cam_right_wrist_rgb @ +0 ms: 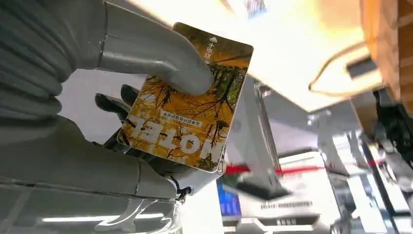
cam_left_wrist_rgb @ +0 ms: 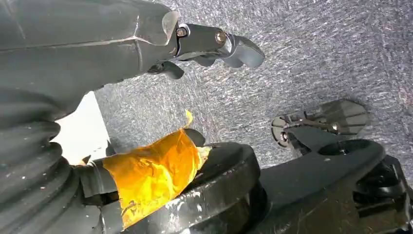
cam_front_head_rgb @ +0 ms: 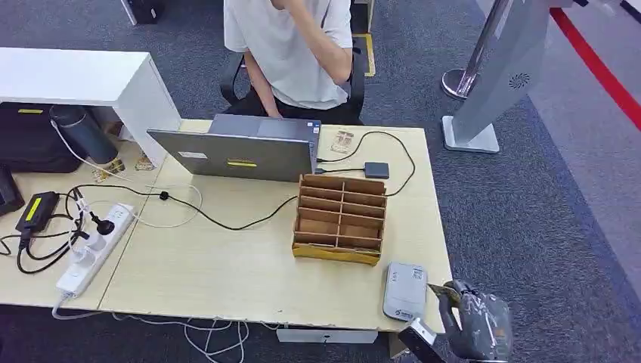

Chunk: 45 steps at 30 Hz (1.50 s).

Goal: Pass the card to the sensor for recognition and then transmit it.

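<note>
card (cam_right_wrist_rgb: 187, 100) pinned under the thick grey thumb of the right hand (cam_right_wrist_rgb: 122, 112), darker fingers backing it from behind — a firm pinch on a flat, glossy rectangle printed with orange autumn trees and pale lettering. from the head view that right hand sits just off the table edge, right beside the sensor (cam_front_head_rgb: 405, 290), the card edge poking toward it. the sensor is a small grey slab with rounded corners, smooth plastic, lying flat at the near corner of the pale wood-grain table (cam_front_head_rgb: 227, 272). step in hand, i'd say: carrying the card away from the sensor after the read. next move calls for handing it over. just beyond the sensor stands a brown cardboard slot rack (cam_front_head_rgb: 340, 218), beyond that a grey laptop (cam_front_head_rgb: 242, 151) and a seated person (cam_front_head_rgb: 291, 49). left hand (cam_left_wrist_rgb: 204, 46) hangs over speckled carpet — fingers open, nothing in them.
</note>
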Each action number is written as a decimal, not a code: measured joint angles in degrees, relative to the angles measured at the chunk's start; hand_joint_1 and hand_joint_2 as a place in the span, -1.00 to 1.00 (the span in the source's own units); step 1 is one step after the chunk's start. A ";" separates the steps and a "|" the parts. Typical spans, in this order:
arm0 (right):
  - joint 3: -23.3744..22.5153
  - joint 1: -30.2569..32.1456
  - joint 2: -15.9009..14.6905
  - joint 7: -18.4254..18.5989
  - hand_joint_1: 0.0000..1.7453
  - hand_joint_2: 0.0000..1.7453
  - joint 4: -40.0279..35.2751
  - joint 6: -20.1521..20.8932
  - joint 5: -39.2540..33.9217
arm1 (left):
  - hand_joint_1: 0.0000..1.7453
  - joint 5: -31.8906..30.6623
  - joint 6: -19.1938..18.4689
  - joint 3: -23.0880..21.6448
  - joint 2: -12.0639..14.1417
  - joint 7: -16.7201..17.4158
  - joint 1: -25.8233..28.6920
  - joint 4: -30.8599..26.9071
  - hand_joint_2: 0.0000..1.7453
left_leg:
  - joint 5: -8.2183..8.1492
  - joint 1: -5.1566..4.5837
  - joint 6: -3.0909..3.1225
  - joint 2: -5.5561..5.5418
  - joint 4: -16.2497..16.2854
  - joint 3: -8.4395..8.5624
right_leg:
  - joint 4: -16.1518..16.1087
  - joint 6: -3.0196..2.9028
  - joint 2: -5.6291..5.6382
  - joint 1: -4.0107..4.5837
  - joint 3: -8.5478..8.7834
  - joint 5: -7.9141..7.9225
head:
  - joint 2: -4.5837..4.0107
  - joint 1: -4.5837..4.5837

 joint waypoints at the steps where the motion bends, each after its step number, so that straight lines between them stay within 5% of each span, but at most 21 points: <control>1: 0.76 -0.28 0.15 0.18 1.00 1.00 0.94 -0.26 -0.39 | -1.00 0.00 0.04 0.00 0.04 0.15 0.02 0.00 1.00 | 0.00 0.00 0.00 0.00 0.00 0.00 | 0.00 0.00 0.00 0.00 0.00 0.00 | 0.00 0.00; 18: 9.12 -3.88 1.35 1.01 1.00 1.00 12.12 -3.65 -4.85 | -1.00 0.02 0.22 0.07 0.96 1.14 0.88 0.00 1.00 | 0.00 0.01 0.00 0.03 -0.01 0.01 | 0.00 0.00 0.01 0.01 0.01 0.00 | 0.00 0.02; 28: 5.71 -5.07 0.87 0.41 1.00 1.00 6.47 -4.00 -0.22 | -1.00 -1.01 0.22 0.07 1.36 1.18 1.18 0.00 1.00 | 0.01 0.01 0.00 0.03 -0.01 0.00 | 0.01 -0.01 0.02 0.01 0.01 0.01 | 0.00 0.02; 35: -4.19 -13.11 1.18 -4.74 1.00 1.00 -4.60 4.71 1.79 | -1.00 -2.86 0.20 -0.04 1.51 0.13 1.27 0.00 1.00 | 0.05 -0.01 0.00 0.15 -0.01 0.05 | 0.03 -0.08 0.11 0.00 0.03 0.11 | 0.00 0.00; 45: -3.88 -36.01 1.29 0.07 1.00 1.00 4.04 13.97 9.81 | -1.00 -4.98 -0.13 -1.60 1.51 -0.26 0.78 0.02 1.00 | 0.21 0.01 -0.01 0.29 0.00 0.07 | 0.06 0.01 0.30 0.01 0.01 0.28 | 0.00 0.02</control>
